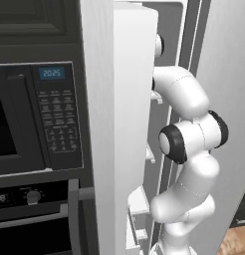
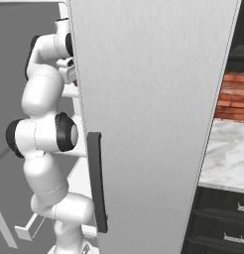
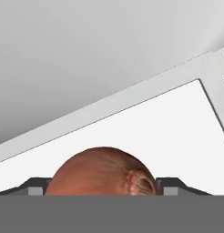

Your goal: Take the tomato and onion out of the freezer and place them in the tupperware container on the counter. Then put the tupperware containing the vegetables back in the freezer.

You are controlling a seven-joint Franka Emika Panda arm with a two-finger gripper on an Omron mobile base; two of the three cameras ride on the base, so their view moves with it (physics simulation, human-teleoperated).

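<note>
Orange-brown onion (image 3: 102, 172) sits between my gripper's (image 3: 102, 191) wide fingers on the freezer shelf (image 3: 145, 132) (not pinched yet): next, squeeze and lift.

a home kitchen it was: built-in oven (image 1: 40, 114) with keypad, tall freezer (image 2: 153, 109), marble counter (image 2: 228, 149), brick wall (image 2: 235, 96).

Black oven (image 1: 25, 124), brick wall (image 2: 235, 96)
</note>
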